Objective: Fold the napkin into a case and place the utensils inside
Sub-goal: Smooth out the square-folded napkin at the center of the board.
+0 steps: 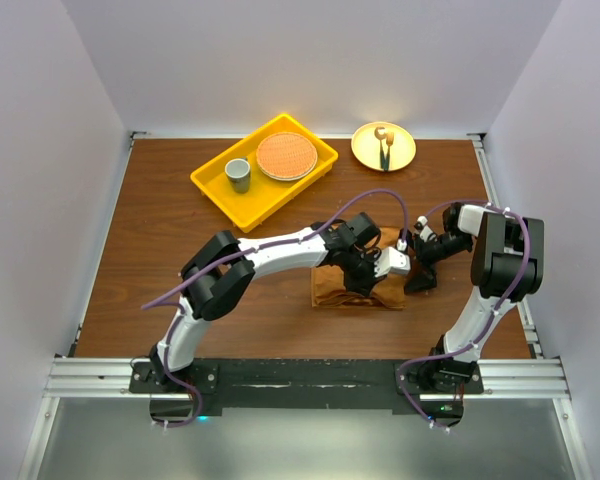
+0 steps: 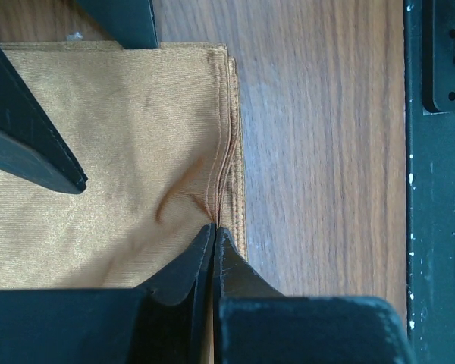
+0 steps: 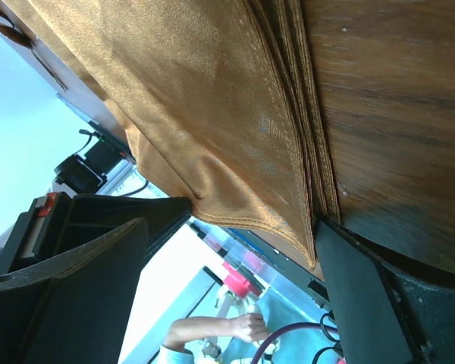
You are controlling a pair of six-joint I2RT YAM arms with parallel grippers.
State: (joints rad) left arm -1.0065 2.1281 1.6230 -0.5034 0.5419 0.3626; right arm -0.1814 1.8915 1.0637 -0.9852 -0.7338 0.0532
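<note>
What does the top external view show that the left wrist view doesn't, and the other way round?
Only the top external view shows the yellow tray holding a grey cup, and the yellow plate at the far edge. Only the left wrist view shows the stacked hems of the napkin, with the left end effector pinched shut on them. Both show the rust-brown napkin lying folded on the wooden table.

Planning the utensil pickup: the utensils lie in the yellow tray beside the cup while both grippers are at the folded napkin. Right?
Not quite. The top external view shows the utensils on the round yellow plate, not in the yellow tray; the rest holds.
</note>
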